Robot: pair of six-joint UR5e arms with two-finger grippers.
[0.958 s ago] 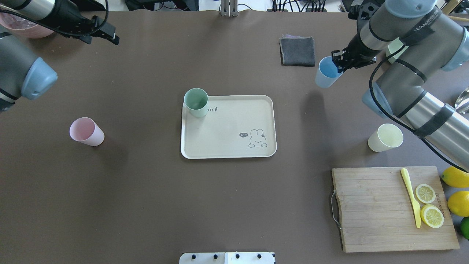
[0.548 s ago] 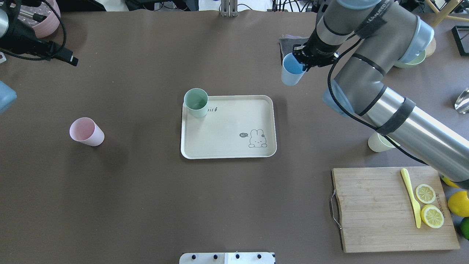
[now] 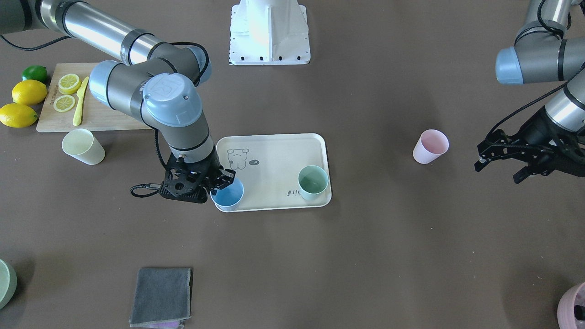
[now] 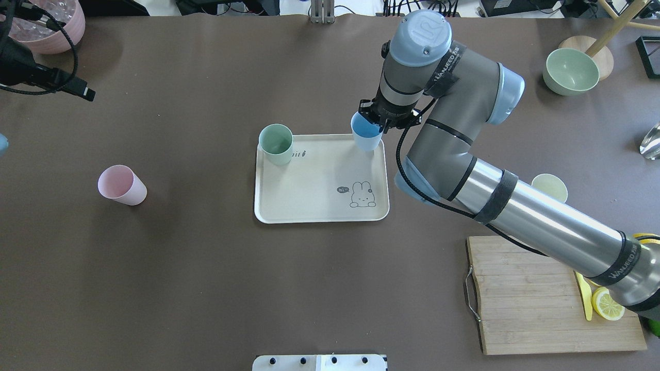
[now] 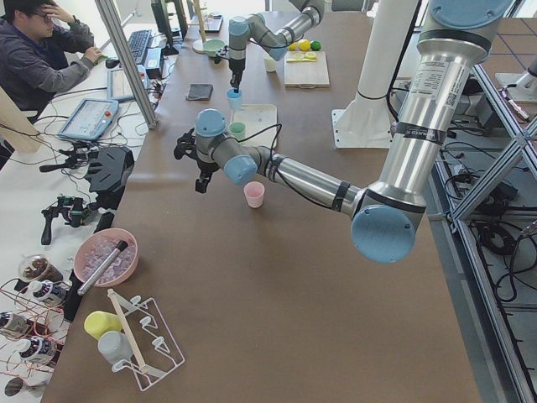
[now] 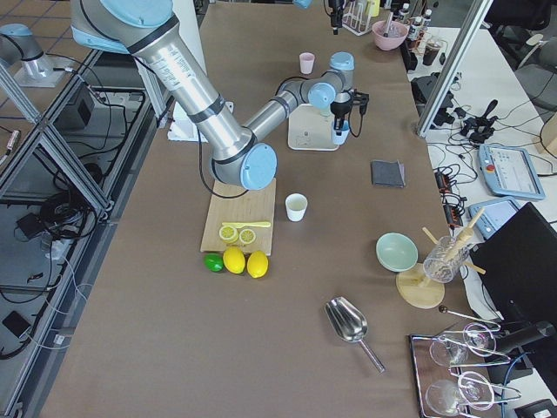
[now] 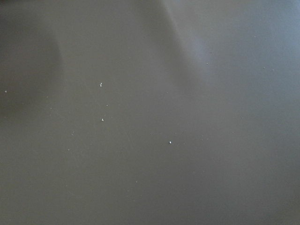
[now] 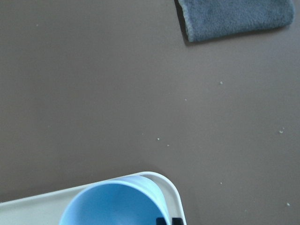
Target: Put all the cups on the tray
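Cups number four: pink cup (image 4: 121,184) alone toward the worktop's left edge; mint cup (image 4: 276,144) on the mid-worktop tray (image 4: 309,198); blue cup (image 4: 365,139) at its far right corner, pinched by the right gripper (image 4: 374,122); yellow cup (image 4: 549,186) toward the right edge. Left gripper (image 3: 498,167) spread, empty.

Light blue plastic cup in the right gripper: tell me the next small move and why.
Probably settle it down and open the jaws. The right gripper holds the light blue plastic cup by its rim over a corner of the cream rectangular tray, just inside the raised edge.
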